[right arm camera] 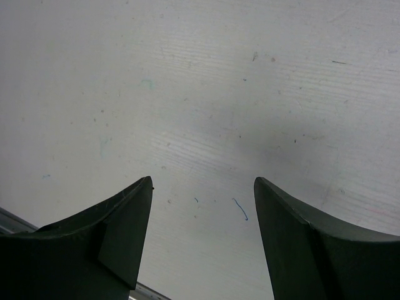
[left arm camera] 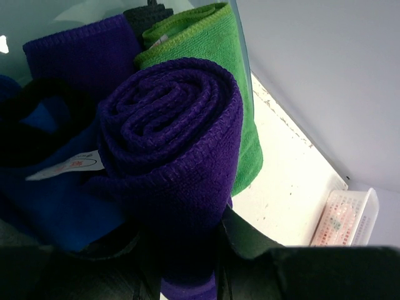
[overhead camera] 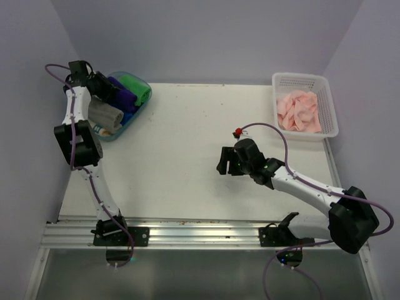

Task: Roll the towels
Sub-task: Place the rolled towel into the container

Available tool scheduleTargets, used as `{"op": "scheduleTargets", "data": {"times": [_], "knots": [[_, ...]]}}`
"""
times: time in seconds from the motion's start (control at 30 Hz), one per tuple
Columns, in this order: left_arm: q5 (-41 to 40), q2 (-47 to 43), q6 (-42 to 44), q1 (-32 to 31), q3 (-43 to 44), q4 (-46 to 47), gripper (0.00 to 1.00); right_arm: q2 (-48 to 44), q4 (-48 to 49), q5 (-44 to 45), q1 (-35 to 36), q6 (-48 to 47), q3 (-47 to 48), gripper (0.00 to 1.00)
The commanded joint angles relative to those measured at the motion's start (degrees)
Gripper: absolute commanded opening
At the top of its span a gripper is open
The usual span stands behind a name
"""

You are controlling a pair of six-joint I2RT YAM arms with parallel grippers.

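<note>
while the left gripper (left arm camera: 187, 269) pinches a rolled dark purple towel (left arm camera: 169, 137) over the tub (overhead camera: 147, 94), beside a grey roll (overhead camera: 105, 115) and a green roll (overhead camera: 136, 87), the right gripper (right arm camera: 203, 212) hangs spread above the table (right arm camera: 187, 94); the pink towels (overhead camera: 299, 111) in the basket (overhead camera: 329, 103) look unrolled.

Fingertips of left hand (overhead camera: 111, 90) out of sight behind purple towel (left arm camera: 169, 137)
</note>
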Motion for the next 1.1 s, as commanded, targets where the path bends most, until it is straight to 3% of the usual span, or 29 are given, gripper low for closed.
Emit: {"op": "scheduleTargets", "data": {"times": [0.0, 0.37, 0.47, 0.5, 0.7, 1.07], "knots": [[0.08, 1.88, 2.34, 0.85, 5.97, 0.14, 0.25, 0.12, 1.26, 0.19, -0.24, 0.99, 0.58, 0.69], [-1.77, 5.66, 5.59, 0.85, 8.18, -3.20, 0.27, -0.93, 0.74, 1.16, -0.15, 1.43, 0.05, 0.69], [-1.41, 6.19, 5.68, 0.93, 8.27, -3.56, 0.39, -1.19, 0.56, 1.25, -0.24, 1.52, -0.04, 0.69], [-1.15, 6.19, 5.77, 0.85, 8.27, -3.56, 0.48, -1.20, 0.56, 1.25, -0.15, 1.52, -0.04, 0.69], [-1.15, 4.43, 5.42, 1.02, 8.27, -3.56, 0.66, -1.90, 0.39, 1.42, -0.15, 1.87, -0.04, 0.69], [-4.58, 0.04, 5.07, 1.29, 8.18, -5.49, 0.68, -2.86, -0.14, 1.60, -0.15, 1.69, -0.21, 0.69]]}}
